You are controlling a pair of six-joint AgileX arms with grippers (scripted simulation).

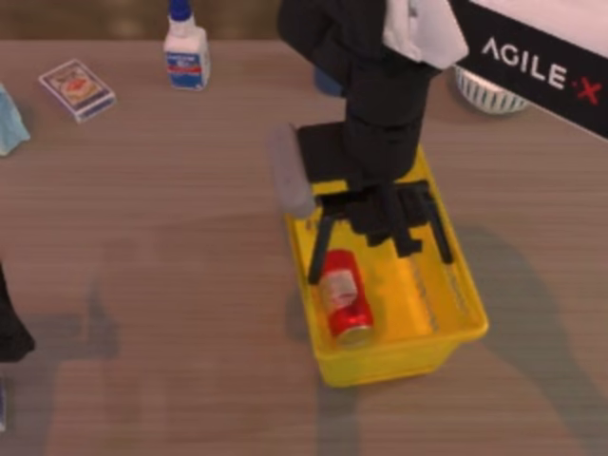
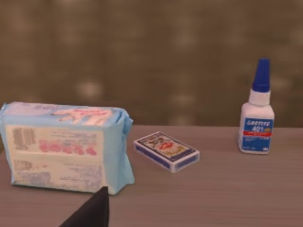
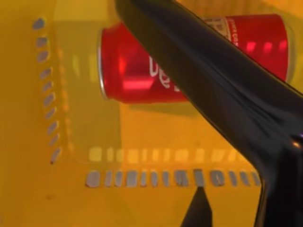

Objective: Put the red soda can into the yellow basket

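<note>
The red soda can (image 1: 344,293) lies on its side inside the yellow basket (image 1: 399,356), near the front left corner. My right gripper (image 1: 380,233) hangs over the basket's middle, open and apart from the can. In the right wrist view the can (image 3: 137,71) rests on the basket floor (image 3: 142,137), partly behind a black basket handle (image 3: 227,94). Only one of the right gripper's fingertips (image 3: 199,210) shows there, with nothing held. My left gripper (image 1: 11,332) stays parked at the table's left edge, with one of its fingertips (image 2: 94,213) showing in the left wrist view.
A glue bottle (image 1: 186,47), a card box (image 1: 78,89) and a blue tissue pack (image 1: 9,119) stand at the back left. A white striped bowl (image 1: 486,93) sits at the back right. A grey camera sits on my right arm's wrist, above the basket.
</note>
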